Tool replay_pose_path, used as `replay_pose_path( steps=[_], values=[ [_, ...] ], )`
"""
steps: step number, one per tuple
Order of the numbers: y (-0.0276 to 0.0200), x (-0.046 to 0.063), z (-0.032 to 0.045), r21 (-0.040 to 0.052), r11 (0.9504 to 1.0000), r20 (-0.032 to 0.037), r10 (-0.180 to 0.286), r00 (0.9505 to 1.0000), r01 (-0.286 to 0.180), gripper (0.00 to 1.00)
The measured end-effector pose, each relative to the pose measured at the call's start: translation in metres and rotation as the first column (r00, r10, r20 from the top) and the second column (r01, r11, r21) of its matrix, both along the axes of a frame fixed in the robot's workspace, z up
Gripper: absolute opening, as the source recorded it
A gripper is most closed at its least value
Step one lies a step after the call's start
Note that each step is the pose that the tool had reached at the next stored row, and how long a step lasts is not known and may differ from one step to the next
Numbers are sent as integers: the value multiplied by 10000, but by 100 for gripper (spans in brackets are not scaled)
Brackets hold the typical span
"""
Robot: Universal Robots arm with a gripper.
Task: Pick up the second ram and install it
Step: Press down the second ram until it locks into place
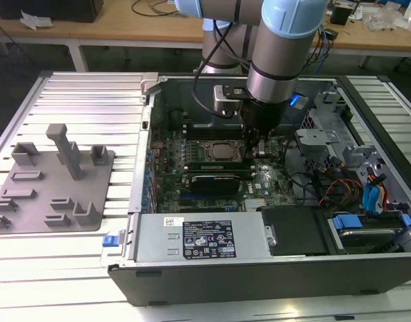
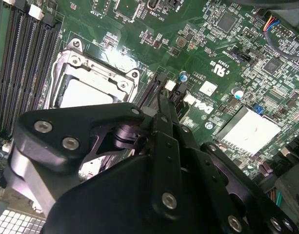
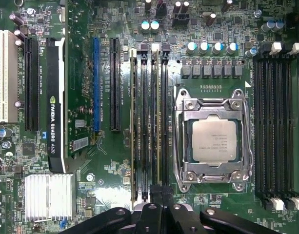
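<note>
Claw (image 1: pixel 260 151) closed, tips together, low inside computer case (image 1: pixel 259 272), at 3 o'clock of processor socket (image 1: pixel 222 150) in exterior view. Second ram (image 3: pixel 156 122) upright in slot, tips over its end, probably to press it home.

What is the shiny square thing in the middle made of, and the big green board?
The CPU lid looks like bare brushed metal, going by its silvery sheen. Its socket frame also seems metal, glinting brightly. The motherboard looks like glossy green circuit-board laminate with tiny soldered parts.
</note>
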State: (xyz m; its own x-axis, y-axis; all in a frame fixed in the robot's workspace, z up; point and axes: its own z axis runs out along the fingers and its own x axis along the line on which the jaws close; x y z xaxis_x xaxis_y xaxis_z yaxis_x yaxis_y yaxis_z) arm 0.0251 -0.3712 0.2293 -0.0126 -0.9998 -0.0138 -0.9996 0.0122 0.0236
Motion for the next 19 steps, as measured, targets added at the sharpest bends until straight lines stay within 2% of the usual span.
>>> replay_pose_path(
  steps=[5,9,11,16,19],
  values=[
    [2,0,2,18,10000,2,-2,10000,2,8],
    [1,0,136,2,10000,0,-1,10000,1,8],
    [1,0,171,1,10000,-1,0,10000,0,8],
    [0,-9,174,0,10000,0,0,10000,0,8],
    [0,-86,173,1,10000,0,0,10000,0,8]
  ],
)
